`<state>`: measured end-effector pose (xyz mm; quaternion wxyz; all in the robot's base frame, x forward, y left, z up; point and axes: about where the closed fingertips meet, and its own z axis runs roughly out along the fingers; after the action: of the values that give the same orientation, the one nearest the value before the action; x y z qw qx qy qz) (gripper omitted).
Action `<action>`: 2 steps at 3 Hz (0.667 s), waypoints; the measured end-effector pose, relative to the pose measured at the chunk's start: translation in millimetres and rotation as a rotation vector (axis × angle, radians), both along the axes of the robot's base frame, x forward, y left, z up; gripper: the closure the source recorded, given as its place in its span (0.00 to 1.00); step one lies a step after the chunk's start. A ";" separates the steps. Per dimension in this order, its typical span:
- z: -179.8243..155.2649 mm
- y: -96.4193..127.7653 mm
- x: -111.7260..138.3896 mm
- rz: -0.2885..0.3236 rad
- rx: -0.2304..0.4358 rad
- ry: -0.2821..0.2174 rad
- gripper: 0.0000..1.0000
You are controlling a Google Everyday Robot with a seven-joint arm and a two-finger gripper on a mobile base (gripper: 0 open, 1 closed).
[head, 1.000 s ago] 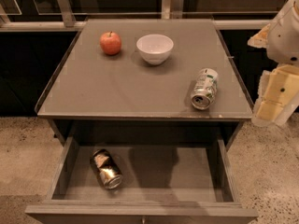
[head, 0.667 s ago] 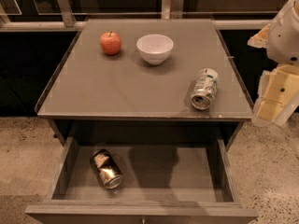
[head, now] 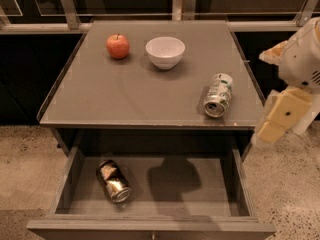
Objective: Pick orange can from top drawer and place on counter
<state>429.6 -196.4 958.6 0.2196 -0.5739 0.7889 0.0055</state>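
Observation:
The orange can (head: 113, 181) lies on its side in the left part of the open top drawer (head: 150, 226), its silver top turned toward the front. The counter (head: 125, 91) is the grey-brown tabletop above the drawer. My gripper (head: 274, 125) hangs in the air at the right edge of the view. It is beyond the counter's right front corner, apart from the can and clear of the drawer.
On the counter are a red apple (head: 118, 46) at the back left, a white bowl (head: 165, 52) at the back middle and a white-and-green can (head: 218, 94) lying on its side near the right front. A rail with glass panels (head: 70, 6) runs behind. The speckled floor (head: 290, 194) surrounds the unit.

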 end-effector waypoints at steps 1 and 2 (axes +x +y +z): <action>-27.0 13.3 -8.9 -0.071 0.135 -0.034 0.00; -26.0 15.1 3.6 -0.098 0.166 -0.086 0.00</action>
<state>433.3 -181.3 932.7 0.2998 -0.5142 0.8028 0.0354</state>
